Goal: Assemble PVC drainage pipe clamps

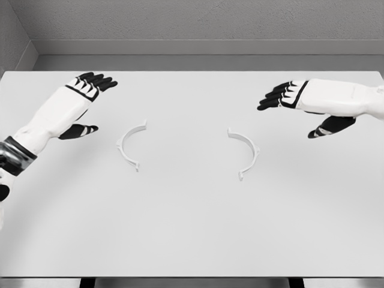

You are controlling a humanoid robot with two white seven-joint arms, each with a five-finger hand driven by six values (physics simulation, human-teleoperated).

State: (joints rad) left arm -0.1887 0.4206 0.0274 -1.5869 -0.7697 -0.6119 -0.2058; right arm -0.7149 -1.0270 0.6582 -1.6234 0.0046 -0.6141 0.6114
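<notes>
white curved plastic clamp halves (131,145) (246,153) inboard of left hand (84,90) and right hand (294,95), fingers spread, empty, poised for grasping.

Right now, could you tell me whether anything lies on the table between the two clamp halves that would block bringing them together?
Nothing visible does. The left clamp half and the right clamp half lie apart with their open sides facing each other, and only bare white table shows between them. Both hands hover farther out, holding nothing.
</notes>
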